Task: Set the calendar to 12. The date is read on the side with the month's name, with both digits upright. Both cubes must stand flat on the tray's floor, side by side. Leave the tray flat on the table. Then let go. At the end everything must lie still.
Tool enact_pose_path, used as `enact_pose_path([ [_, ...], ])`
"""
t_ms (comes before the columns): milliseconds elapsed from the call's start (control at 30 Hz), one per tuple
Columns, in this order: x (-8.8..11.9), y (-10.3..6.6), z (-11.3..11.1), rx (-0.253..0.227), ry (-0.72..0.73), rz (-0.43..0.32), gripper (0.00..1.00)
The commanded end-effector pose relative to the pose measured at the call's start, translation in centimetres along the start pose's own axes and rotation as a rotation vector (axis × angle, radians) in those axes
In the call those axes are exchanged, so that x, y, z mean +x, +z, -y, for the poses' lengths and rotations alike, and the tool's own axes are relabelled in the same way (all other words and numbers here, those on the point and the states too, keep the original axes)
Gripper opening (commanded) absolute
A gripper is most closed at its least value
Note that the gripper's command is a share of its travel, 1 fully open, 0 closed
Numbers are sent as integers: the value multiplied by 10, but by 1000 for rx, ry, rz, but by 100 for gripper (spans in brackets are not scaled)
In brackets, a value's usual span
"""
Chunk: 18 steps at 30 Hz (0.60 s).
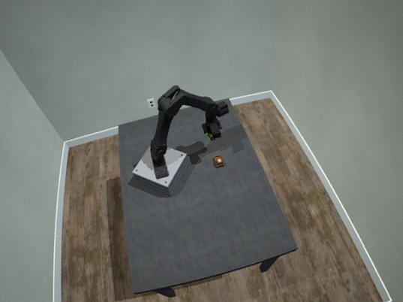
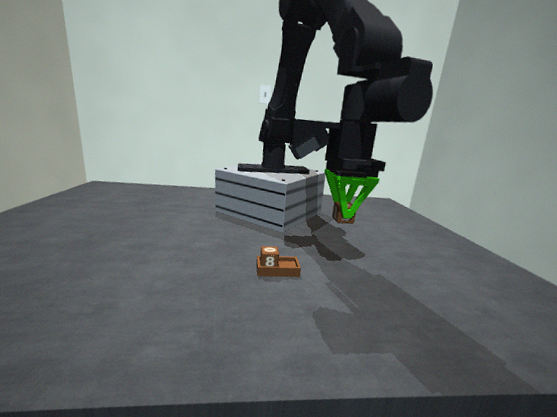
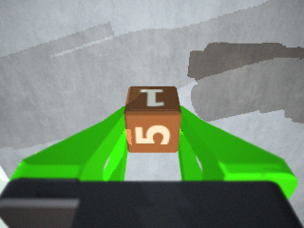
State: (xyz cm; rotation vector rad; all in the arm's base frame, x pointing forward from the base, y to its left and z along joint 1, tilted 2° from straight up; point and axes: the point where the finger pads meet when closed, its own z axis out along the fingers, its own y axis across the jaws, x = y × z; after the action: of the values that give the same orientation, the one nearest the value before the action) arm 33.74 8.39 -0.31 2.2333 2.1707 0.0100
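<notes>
Cube with a 5 and a 1 showing (image 1: 212,137) (image 2: 343,213) (image 3: 153,132) is pinched in the partly closed gripper (image 1: 210,137) (image 2: 346,216) (image 3: 152,114), above the table (image 1: 204,219) (image 2: 177,319) (image 3: 57,95), well apart from the tray (image 1: 219,166) (image 2: 278,272), which holds the other cube (image 1: 219,160) (image 2: 269,258).

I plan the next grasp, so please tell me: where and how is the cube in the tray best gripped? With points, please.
Probably by two opposite upright sides, near the top, from straight above: the cube (image 1: 219,160) (image 2: 269,257) stands flat, rising above the tray's low rim (image 2: 281,273).
</notes>
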Motion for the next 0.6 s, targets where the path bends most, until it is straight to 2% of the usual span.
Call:
enact_pose_path([
  [0,0,-2,-2,-10,3,2,26],
  [200,0,10,-2,-10,3,2,26],
  [533,0,57,-3,-10,3,2,26],
  [567,0,57,-3,-10,3,2,26],
])
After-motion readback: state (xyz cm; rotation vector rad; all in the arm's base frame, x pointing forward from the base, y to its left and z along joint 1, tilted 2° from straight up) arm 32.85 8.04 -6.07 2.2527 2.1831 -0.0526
